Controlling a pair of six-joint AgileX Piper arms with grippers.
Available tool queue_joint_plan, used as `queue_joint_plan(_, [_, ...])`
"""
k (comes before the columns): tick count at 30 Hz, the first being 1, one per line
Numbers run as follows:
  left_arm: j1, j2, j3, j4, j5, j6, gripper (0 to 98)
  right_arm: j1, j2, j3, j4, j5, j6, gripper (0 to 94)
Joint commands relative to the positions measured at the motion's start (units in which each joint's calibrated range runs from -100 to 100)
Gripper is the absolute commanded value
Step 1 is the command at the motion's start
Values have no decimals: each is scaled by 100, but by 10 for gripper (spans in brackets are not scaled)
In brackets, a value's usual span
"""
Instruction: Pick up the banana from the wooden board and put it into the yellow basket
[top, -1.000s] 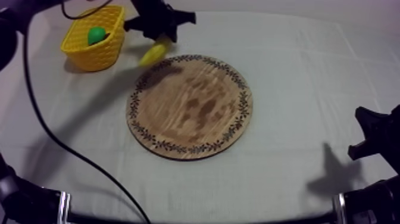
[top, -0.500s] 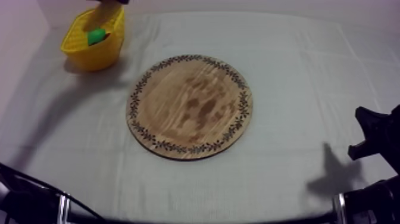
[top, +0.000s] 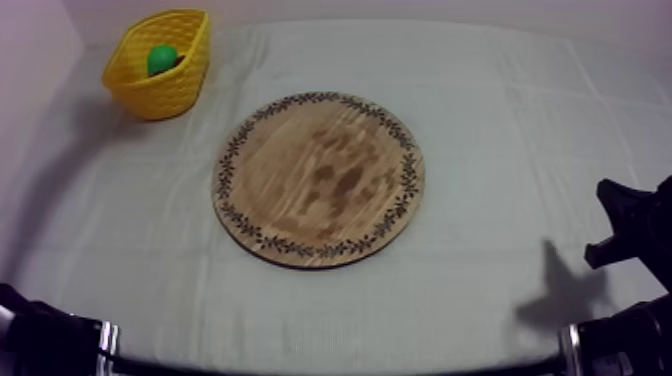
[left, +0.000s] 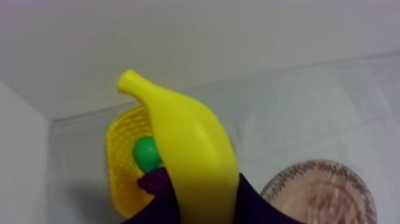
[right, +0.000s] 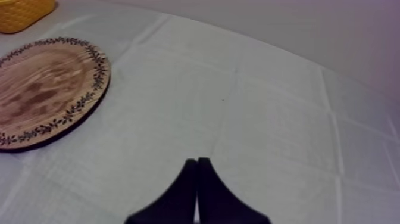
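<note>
The yellow banana (left: 190, 161) is clamped upright in my left gripper (left: 202, 205), whose black fingers (left: 159, 207) press it from both sides. It hangs high above the yellow basket (left: 121, 164), which holds a green fruit (left: 146, 153) and purple grapes (left: 156, 179). In the top view the basket (top: 160, 92) stands at the far left corner with the green fruit (top: 161, 58) inside. The round wooden board (top: 318, 178) lies bare in the middle. My right gripper (right: 197, 162) is shut on nothing, low at the right side (top: 615, 225).
The patterned rim of the board (left: 321, 189) lies beside the basket in the left wrist view. The board (right: 41, 89) and basket (right: 21, 12) lie far from my right gripper. A wall runs behind the basket. Bare cloth (top: 520, 120) surrounds the board.
My left arm carried the banana from beside the basket to over it, then rose out of the top view. The right arm has not moved.
</note>
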Motion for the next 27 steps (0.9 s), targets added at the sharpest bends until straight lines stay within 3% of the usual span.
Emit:
queue_joint_plan(1, [-119,143,-301,-50,-10,-7,42,0,0,-3,0,-3,2,3])
queue_joint_plan(14, [-658,1214,-1039,-174,-428,-14,37,0,0,-3,0,-3,1,3])
queue_joint_plan(27, [-762,2343,-700,-268,-893,134,36,0,0,-3,0,-3,1,3])
